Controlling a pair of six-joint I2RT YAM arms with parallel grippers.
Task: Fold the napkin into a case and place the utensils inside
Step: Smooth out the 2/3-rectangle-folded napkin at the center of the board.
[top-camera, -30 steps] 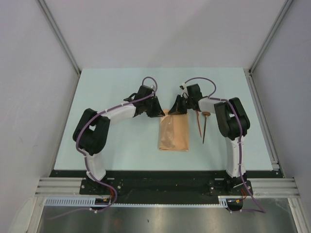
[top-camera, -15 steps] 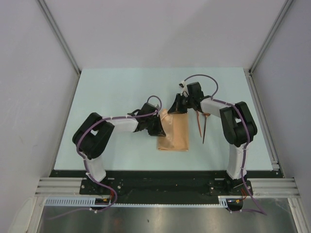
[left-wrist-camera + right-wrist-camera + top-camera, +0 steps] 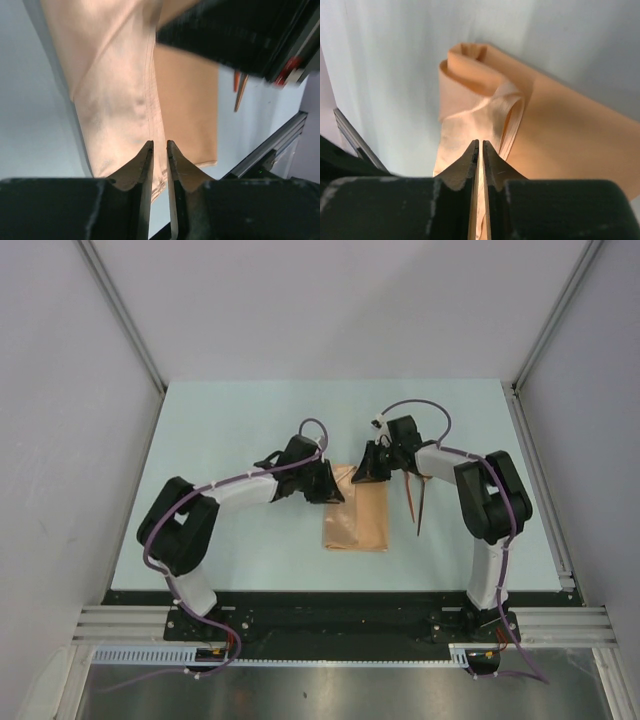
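The right end effector [image 3: 480,142] had its jaws all but together. A thin strip of peach cloth showed in the slit between them, as it hovered empty over the far end of the napkin [image 3: 570,130]. Just beyond its fingertips [image 3: 496,167] a layer curled up into a loose loop, its paler underside turned toward the wrist camera. The rest of the cloth lay flat beside it.

The left end effector [image 3: 159,145] hung over the left side of the napkin. Its fingers [image 3: 139,167] stood a narrow slit apart, directly above a folded seam. Whether any cloth was nipped between them could not be told.

From above, the napkin was a long, narrow, folded rectangle. It lay in the middle of the pale blue-green counter [image 3: 240,420], between the two arms, with its long side running toward the near edge.

The utensils [image 3: 417,502], two thin reddish-brown pieces, lay side by side on the bare counter. They were just right of the napkin, not touching it and not inside it. Their far ends were hidden under the right arm.

A purple cable [image 3: 412,404] looped over each wrist.
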